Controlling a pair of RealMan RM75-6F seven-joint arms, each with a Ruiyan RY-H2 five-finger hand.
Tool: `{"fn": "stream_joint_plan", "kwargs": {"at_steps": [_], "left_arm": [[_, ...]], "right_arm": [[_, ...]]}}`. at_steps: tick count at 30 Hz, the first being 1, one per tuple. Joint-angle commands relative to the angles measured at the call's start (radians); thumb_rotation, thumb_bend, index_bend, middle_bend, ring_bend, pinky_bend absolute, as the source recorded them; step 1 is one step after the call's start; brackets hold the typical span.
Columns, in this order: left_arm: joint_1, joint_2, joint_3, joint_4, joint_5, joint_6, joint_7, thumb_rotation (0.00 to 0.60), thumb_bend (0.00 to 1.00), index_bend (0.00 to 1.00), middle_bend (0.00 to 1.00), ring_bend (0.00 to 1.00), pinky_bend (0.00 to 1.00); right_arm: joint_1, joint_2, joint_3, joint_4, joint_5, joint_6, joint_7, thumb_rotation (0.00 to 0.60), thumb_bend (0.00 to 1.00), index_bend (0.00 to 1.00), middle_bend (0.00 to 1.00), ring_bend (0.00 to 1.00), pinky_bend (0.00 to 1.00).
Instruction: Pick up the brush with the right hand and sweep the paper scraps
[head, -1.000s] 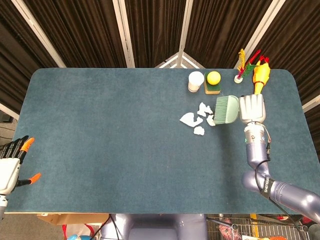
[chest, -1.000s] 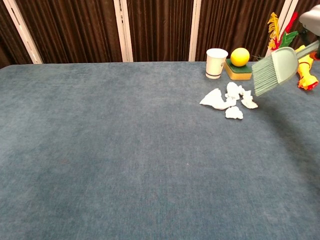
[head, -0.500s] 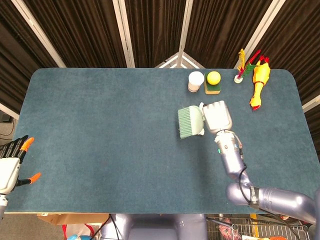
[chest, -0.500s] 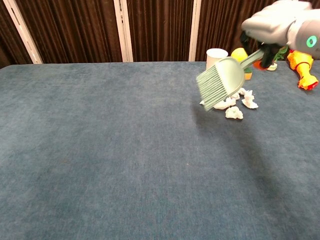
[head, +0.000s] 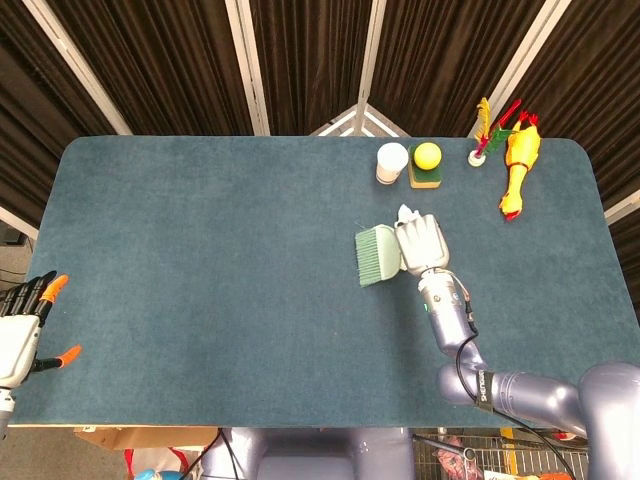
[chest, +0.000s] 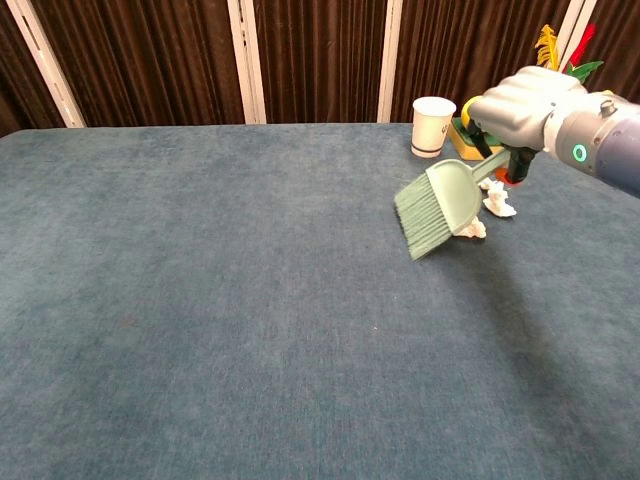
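My right hand (head: 424, 244) (chest: 520, 108) grips the handle of a pale green brush (head: 378, 254) (chest: 440, 206). The brush hangs over the blue table with its bristles pointing left, just above the cloth. White paper scraps (chest: 496, 198) lie behind and to the right of the brush head; in the head view only one scrap (head: 405, 212) shows above the hand, the others are hidden under brush and hand. My left hand (head: 22, 326) rests off the table's left edge, fingers spread, holding nothing.
At the table's far right stand a white paper cup (head: 391, 163) (chest: 432, 125), a yellow ball on a green sponge (head: 427, 165), a small toy with feathers (head: 483, 140) and a rubber chicken (head: 518, 165). The blue table (head: 220, 280) stretches wide to the left.
My right hand swung the brush from the right of the scraps leftward over them, then lowered it slightly toward the table. The left hand stayed still.
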Motion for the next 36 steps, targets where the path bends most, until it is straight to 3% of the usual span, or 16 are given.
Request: {"fn": "stream_joint_plan", "kwargs": {"at_steps": [1, 7, 16, 27, 32, 36], "left_arm": [[0.000, 0.000, 0.000, 0.000, -0.001, -0.001, -0.001, 0.600, 0.00, 0.00, 0.00, 0.00, 0.01], [-0.001, 0.000, 0.001, -0.003, -0.001, -0.003, -0.001, 0.600, 0.00, 0.00, 0.00, 0.00, 0.01], [0.000, 0.000, 0.002, -0.007, 0.004, 0.002, 0.001, 0.600, 0.00, 0.00, 0.00, 0.00, 0.01], [-0.001, -0.004, 0.003, -0.008, 0.009, 0.005, 0.012, 0.600, 0.00, 0.00, 0.00, 0.00, 0.01], [-0.002, -0.006, 0.002, -0.009, 0.008, 0.006, 0.017, 0.600, 0.00, 0.00, 0.00, 0.00, 0.01], [-0.001, -0.005, 0.000, -0.007, 0.003, 0.006, 0.014, 0.600, 0.00, 0.00, 0.00, 0.00, 0.01]], "right_arm": [[-0.011, -0.016, -0.019, 0.079, 0.005, -0.022, 0.010, 0.600, 0.48, 0.88, 0.91, 0.96, 0.90], [-0.031, 0.025, -0.017, 0.145, 0.040, -0.021, -0.007, 0.600, 0.49, 0.88, 0.91, 0.96, 0.90], [-0.070, 0.104, -0.020, 0.163, 0.066, 0.021, -0.034, 0.600, 0.49, 0.88, 0.91, 0.96, 0.90], [-0.076, 0.238, 0.023, -0.032, -0.017, 0.105, -0.009, 0.600, 0.49, 0.88, 0.91, 0.96, 0.90], [-0.057, 0.239, 0.043, -0.119, -0.022, 0.095, -0.008, 0.600, 0.49, 0.88, 0.91, 0.96, 0.90], [-0.037, 0.225, 0.021, -0.152, -0.043, 0.047, -0.021, 0.600, 0.49, 0.88, 0.91, 0.96, 0.90]]}}
